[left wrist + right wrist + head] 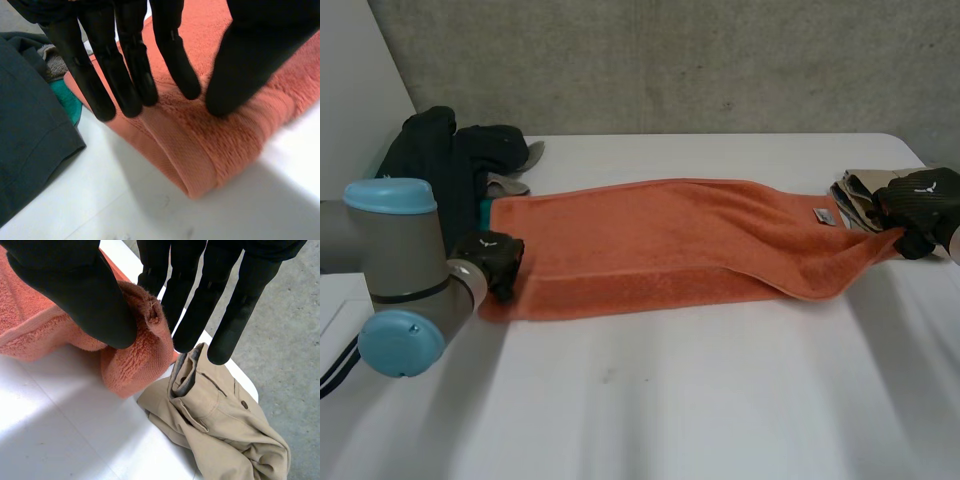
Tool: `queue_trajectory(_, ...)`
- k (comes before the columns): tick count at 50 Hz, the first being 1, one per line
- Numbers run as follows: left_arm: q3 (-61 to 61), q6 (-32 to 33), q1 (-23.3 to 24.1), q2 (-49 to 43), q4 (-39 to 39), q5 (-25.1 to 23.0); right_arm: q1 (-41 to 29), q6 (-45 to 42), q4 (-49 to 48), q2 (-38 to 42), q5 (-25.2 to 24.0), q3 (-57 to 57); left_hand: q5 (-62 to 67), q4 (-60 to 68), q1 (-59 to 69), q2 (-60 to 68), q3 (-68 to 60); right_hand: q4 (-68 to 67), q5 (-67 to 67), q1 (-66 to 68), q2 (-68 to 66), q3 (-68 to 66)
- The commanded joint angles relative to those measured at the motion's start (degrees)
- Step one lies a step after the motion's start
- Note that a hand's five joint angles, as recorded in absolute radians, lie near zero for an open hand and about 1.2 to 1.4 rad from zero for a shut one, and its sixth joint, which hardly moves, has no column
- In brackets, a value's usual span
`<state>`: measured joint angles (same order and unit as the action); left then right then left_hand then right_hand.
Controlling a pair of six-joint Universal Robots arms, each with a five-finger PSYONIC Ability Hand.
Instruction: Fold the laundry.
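Towel: an orange towel (660, 245) lies folded lengthwise across the middle of the head view, reaching from the left side to the right side on the white table (670, 400).
Left hand: the left hand (490, 255) is at the lower left of the towel, on its near end corner. In the left wrist view, its straight fingers (125, 75) and thumb rest their tips on top of the thick folded end; they are not curled round it.
Right hand: the right hand (920, 195) is at the right edge of the frame. In the right wrist view, its thumb (75, 290) pinches the towel's end corner (145, 315) against the fingers, and that end is raised off the table.
Label: a small tag (823, 215) sits on the towel near its right end.
Dark clothes: a dark pile (450, 150) lies at the upper left, just beside the towel's left end.
Tan garment: a crumpled tan garment (215, 415) lies beneath the right hand's fingertips, at the table's right edge.
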<state>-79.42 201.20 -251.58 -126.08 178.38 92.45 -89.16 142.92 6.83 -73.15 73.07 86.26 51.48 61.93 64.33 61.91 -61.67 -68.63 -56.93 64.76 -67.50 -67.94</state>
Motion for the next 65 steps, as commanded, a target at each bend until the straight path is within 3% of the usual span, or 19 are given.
queue_trajectory(1,0.05,0.06,0.12,1.54,-3.47,2.03,0.13,-0.36,0.46,-0.15,0.14,-0.66,18.52,18.07,15.67,18.09,-18.33,-11.37,-13.07,15.24,-12.5,-12.06)
queue_trajectory(7,-2.57,0.42,0.39,8.74,-8.66,3.18,0.21,-1.94,2.65,-1.11,-0.04,-0.75,18.52,18.07,15.67,18.09,-18.33,-11.37,-13.07,15.24,-12.5,-12.06)
queue_trajectory(10,-5.29,1.55,-0.05,12.86,-11.12,2.82,1.26,-6.76,6.78,-2.78,-0.04,-0.22,18.52,18.07,15.67,18.09,-18.33,-11.37,-13.07,15.24,-12.5,-12.06)
queue_trajectory(14,-7.06,2.7,-1.45,15.33,-8.34,-0.5,4.25,-13.62,11.35,-3.31,-0.65,0.75,18.52,18.07,15.67,18.09,-18.33,-11.37,-13.07,15.24,-12.5,-12.06)
queue_trajectory(15,-7.24,2.79,-1.63,15.34,-7.27,-1.56,4.78,-14.94,11.88,-3.31,-0.83,1.01,12.38,11.93,9.53,11.96,-12.19,-11.37,-13.07,15.24,-12.5,-12.06)
queue_trajectory(17,-8.03,3.14,-2.33,15.16,-4.03,-5.06,4.87,-14.86,11.63,-3.22,-0.39,1.1,-34.34,-34.79,-37.19,-34.76,34.53,-11.37,-13.07,15.24,-12.5,-12.06)
queue_trajectory(18,-8.12,3.05,-2.51,15.08,-3.05,-5.87,4.87,-14.69,11.54,-3.14,-0.3,1.1,-34.77,-35.23,-37.63,-35.2,34.96,-11.37,-13.07,15.24,-12.5,-12.06)
queue_trajectory(23,-6.37,1.82,-2.69,10.87,0.65,-6.5,4.52,-12.59,10.05,-2.53,-0.21,1.27,-33.94,-34.39,-36.79,-34.37,34.13,-11.37,-13.07,15.24,-12.5,-12.06)
queue_trajectory(32,1.28,2.35,0.73,-0.56,-0.4,2.55,4.26,-10.38,7.06,0.03,-0.21,1.28,-32.93,-33.38,-35.78,-33.36,33.12,-11.37,-13.07,15.24,-12.5,-12.06)
queue_trajectory(40,2.6,2.26,0.47,-2.24,-0.49,2.91,4.35,-10.38,6.62,1.25,-0.3,0.75,-32.26,-32.72,-35.11,-32.69,32.45,-11.37,-13.07,15.24,-12.5,-12.06)
queue_trajectory(44,2.6,2.44,0.65,-2.33,-1.37,2.91,4.35,-10.38,6.35,1.7,-0.21,0.57,-27.72,-28.18,-30.58,-28.15,27.91,-11.37,-13.07,15.24,-12.5,-12.06)
queue_trajectory(47,2.69,2.35,0.48,-2.68,-3.12,2.91,4.35,-10.38,5.91,1.7,-0.13,0.66,-15.31,-15.77,-18.17,-15.74,15.5,-11.37,-13.07,15.24,-12.5,-12.06)
queue_trajectory(52,2.69,2.44,0.56,-2.68,-3.92,3.35,4.43,-10.38,5.74,1.79,-0.21,0.49,18.47,18.02,15.62,18.05,-18.28,-11.37,-13.07,15.24,-12.5,-12.06)
queue_trajectory(58,1.9,2.35,0.83,0.47,-4.18,4.05,4.7,-10.47,6.09,1.7,-0.13,0.31,18.52,18.07,15.67,18.09,-18.33,-11.37,-13.07,15.24,-12.5,-12.06)
queue_trajectory(65,-5.91,2.44,0.39,13.48,-4.8,3.0,5.05,-11.7,8.54,0.21,0.05,1.01,18.52,18.07,15.67,18.09,-18.33,-11.37,-13.07,15.24,-12.5,-12.06)
